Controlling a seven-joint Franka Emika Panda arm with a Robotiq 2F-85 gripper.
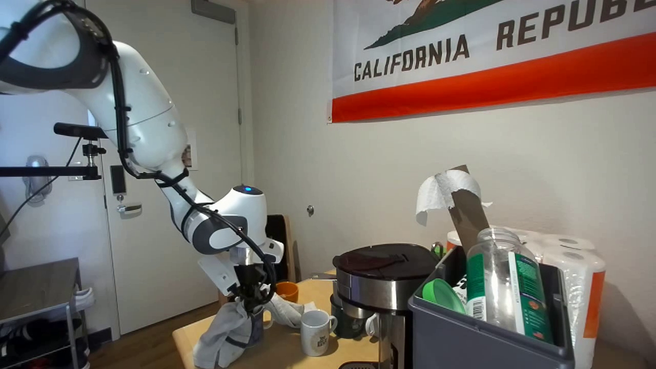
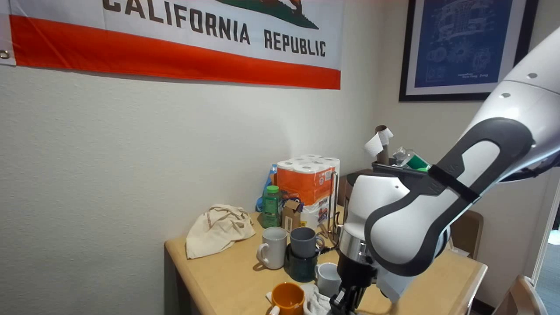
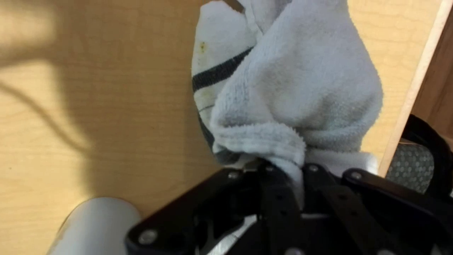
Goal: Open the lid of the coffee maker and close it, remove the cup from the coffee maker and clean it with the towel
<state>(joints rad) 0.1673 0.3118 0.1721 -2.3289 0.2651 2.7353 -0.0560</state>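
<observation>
My gripper (image 1: pixel 250 306) is shut on a fold of the white towel (image 1: pixel 225 330) with dark stripes, low over the table. The gripper (image 2: pixel 343 302) and part of the towel (image 2: pixel 316 302) also show in an exterior view. In the wrist view the towel (image 3: pixel 304 78) hangs bunched from the fingers (image 3: pixel 288 170). A bluish cup (image 1: pixel 256 330) stands just below the gripper, partly covered by towel. A white printed mug (image 1: pixel 315 333) stands beside it; a white cup (image 3: pixel 101 226) shows in the wrist view. The coffee maker (image 1: pixel 389 292) has its dark lid (image 1: pixel 387 260) down.
An orange mug (image 2: pixel 287 297), a tall white mug (image 2: pixel 274 247) and a grey mug (image 2: pixel 304 241) on a dark green one (image 2: pixel 302 267) stand near the gripper. A grey bin (image 1: pixel 487 338) with a jar stands by the coffee maker. The table edge (image 3: pixel 414 88) is close to the towel.
</observation>
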